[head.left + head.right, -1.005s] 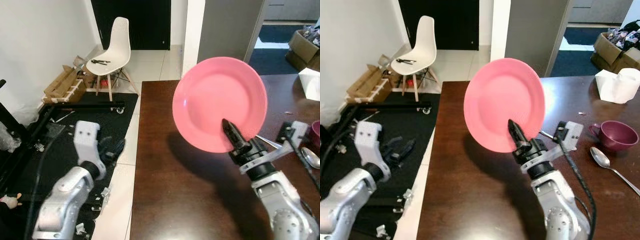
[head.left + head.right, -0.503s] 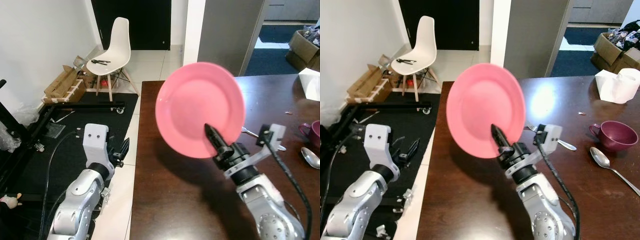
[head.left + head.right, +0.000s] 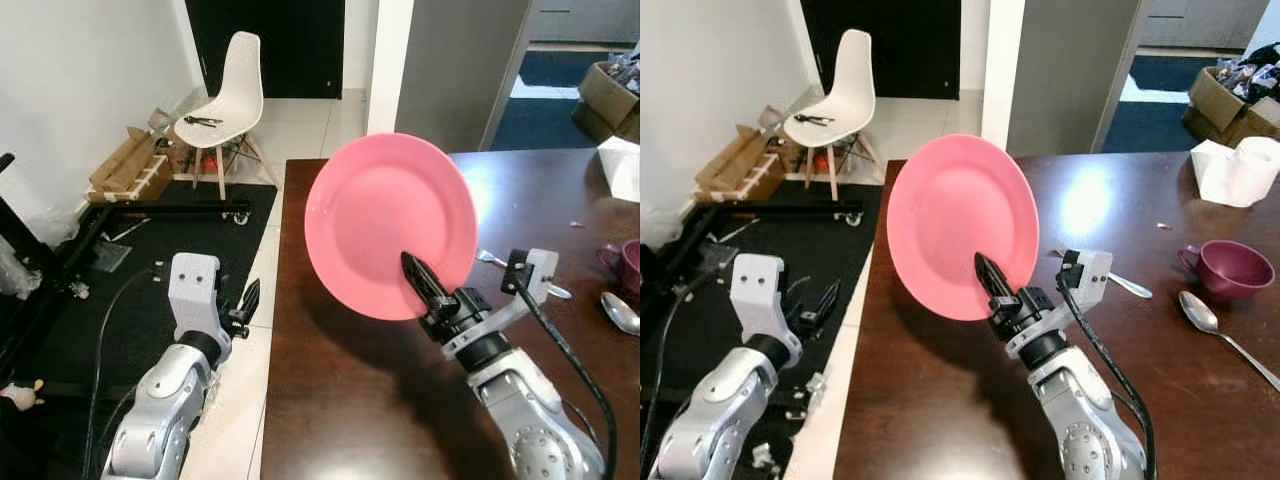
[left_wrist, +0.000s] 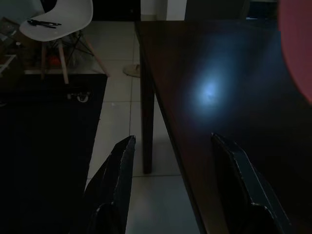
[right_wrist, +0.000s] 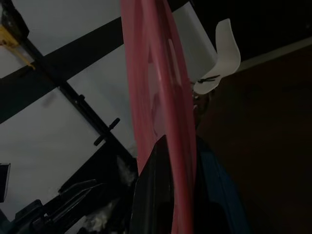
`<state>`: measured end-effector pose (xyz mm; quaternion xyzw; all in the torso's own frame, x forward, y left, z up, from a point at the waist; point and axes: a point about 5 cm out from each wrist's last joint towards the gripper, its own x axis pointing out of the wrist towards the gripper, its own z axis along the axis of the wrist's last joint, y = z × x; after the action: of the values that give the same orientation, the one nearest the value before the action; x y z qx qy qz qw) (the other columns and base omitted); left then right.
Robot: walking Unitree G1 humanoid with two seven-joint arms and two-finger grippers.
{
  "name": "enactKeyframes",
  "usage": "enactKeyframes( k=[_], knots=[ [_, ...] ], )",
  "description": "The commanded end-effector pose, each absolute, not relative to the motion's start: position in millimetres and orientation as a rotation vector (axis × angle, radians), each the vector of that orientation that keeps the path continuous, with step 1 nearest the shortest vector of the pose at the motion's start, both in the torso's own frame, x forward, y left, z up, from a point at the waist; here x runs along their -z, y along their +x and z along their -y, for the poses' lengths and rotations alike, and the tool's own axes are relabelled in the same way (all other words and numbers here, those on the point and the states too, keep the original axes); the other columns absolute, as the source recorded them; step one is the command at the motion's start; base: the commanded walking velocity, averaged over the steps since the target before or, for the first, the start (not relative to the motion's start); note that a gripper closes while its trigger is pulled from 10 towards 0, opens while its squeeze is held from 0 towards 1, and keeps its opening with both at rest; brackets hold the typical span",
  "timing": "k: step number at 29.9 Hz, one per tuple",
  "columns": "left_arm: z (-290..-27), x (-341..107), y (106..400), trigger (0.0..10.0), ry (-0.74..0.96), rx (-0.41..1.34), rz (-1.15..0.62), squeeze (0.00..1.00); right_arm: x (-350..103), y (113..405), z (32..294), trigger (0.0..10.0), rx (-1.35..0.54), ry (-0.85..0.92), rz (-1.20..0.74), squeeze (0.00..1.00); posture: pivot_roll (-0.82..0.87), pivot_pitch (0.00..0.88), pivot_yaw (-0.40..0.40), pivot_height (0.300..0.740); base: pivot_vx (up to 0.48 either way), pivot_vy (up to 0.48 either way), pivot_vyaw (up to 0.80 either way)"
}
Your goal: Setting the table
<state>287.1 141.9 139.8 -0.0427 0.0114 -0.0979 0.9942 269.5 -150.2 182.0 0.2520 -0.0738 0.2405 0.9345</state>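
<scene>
A pink plate (image 3: 390, 228) stands tilted almost upright above the dark wooden table (image 3: 360, 400), near its left edge. My right gripper (image 3: 424, 291) is shut on the pink plate's lower rim, one black finger lying across its face. The right wrist view looks along the plate's edge (image 5: 161, 87), clamped between the fingers (image 5: 156, 195). My left gripper (image 4: 173, 185) is open and holds nothing, low beside the table's left edge over the floor. A purple cup (image 3: 1226, 269) and a spoon (image 3: 1212, 326) rest on the table at the right.
A fork lies behind my right wrist. A white paper bag (image 3: 1238, 168) sits at the table's far right. A white chair (image 3: 222, 108), cardboard boxes (image 3: 128, 166) and a black mat (image 3: 120, 290) with stands are left of the table.
My right gripper has carried the pink plate leftward toward the table's left edge. The left gripper has stayed about where it was.
</scene>
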Motion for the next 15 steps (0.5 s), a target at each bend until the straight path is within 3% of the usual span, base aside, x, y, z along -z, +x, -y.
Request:
enactKeyframes(
  k=[1,15],
  knots=[
    [-143.6,-137.6,284.1,10.0,-0.073,0.187,-0.024,0.00,-181.4,270.0,148.9,10.0,-0.499,0.508,0.154,0.00,-0.12,0.000,0.089,0.740,-0.390,0.000,0.00],
    [-142.9,-137.7,285.0,10.0,-0.068,0.196,-0.021,0.00,-176.9,271.8,148.2,10.0,-0.491,0.498,0.142,0.00,-0.12,0.000,0.098,0.740,-0.411,0.000,0.00]
  ],
)
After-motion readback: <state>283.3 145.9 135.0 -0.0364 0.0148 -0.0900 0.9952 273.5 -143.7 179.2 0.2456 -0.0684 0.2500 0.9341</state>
